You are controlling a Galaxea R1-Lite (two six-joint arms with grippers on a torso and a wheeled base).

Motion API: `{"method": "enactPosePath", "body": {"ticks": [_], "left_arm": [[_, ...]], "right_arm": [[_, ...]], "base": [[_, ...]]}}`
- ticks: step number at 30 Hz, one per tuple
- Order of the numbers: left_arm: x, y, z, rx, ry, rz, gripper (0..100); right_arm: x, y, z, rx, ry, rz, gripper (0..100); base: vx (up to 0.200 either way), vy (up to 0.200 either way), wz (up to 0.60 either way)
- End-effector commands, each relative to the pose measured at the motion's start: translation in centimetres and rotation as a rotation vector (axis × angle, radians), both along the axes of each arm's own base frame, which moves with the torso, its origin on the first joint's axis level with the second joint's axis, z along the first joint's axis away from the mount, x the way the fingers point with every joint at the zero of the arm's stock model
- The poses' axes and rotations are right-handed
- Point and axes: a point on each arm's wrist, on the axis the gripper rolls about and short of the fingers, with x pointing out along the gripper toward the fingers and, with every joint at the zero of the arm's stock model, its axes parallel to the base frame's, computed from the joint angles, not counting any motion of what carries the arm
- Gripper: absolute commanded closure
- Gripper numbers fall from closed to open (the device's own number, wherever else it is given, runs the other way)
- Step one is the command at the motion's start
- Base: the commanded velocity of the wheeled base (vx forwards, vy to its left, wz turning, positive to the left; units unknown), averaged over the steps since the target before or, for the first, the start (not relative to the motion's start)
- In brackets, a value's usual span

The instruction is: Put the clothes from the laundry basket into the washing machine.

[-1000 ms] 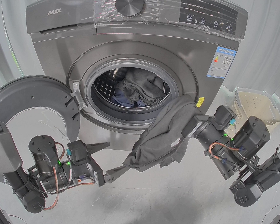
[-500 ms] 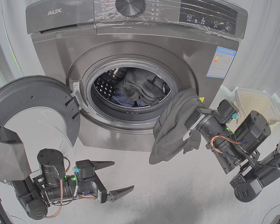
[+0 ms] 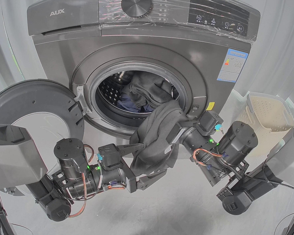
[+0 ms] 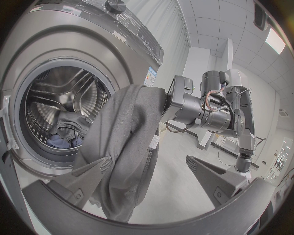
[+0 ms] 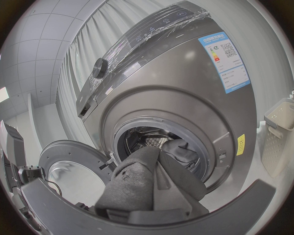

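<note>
left hand point(image 3: 154, 158): fingers spread, low, forward | right hand point(image 3: 167, 129): clamped on garment point(image 3: 152, 136), higher

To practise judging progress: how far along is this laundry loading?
Done: dark and blue clothes lie in the steel drum. In hand: right gripper, jaws shut, holds a dark grey garment at the opening. Remaining: push it in; cream perforated plastic basket looks empty.

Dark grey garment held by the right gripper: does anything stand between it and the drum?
Nothing visible does. The door is swung aside, and the dark grey garment hangs at the drum opening.
</note>
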Motion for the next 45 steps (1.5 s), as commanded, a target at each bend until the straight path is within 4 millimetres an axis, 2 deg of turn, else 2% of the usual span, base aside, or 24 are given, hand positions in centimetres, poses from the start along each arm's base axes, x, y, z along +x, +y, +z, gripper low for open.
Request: {"method": "enactPosePath", "body": {"ticks": [1,9,18,26,30,37,38,45], "left_arm": [[1.1,-1.0,-1.3,0.012,0.016,-0.004,0],[4.0,-2.5,-2.7,-0.003,-0.003,0.04,0],[6.8,-3.4,-3.2,-0.039,-0.042,0.11,0],[8.2,-3.4,-4.0,-0.048,-0.039,0.142,0],[8.9,-3.2,-4.7,-0.044,-0.029,0.174,0],[9.5,-3.0,-4.2,-0.064,-0.047,0.204,0],[9.5,-3.0,-4.2,-0.065,-0.046,0.204,100],[9.3,-2.9,-3.3,-0.09,-0.051,0.203,100]], "right_arm": [[0.3,1.1,-1.0,-0.011,0.011,0.013,100],[-1.1,2.3,-0.8,0.0,0.015,0.059,100],[-2.3,3.1,-1.1,-0.001,0.029,0.086,100],[-3.0,3.6,-1.2,-0.001,0.037,0.109,100],[-3.2,3.3,-0.5,0.013,0.026,0.11,100],[-3.8,3.1,-1.0,0.007,0.052,0.106,100],[-3.8,3.1,-1.1,0.006,0.053,0.106,100],[-3.8,2.3,-0.8,0.007,0.054,0.092,100]], "base": [[0.0,0.0,0.0],[0.0,0.0,0.0],[0.0,0.0,0.0],[0.0,0.0,0.0],[0.0,0.0,0.0],[0.0,0.0,0.0],[0.0,0.0,0.0],[0.0,0.0,0.0]]}}
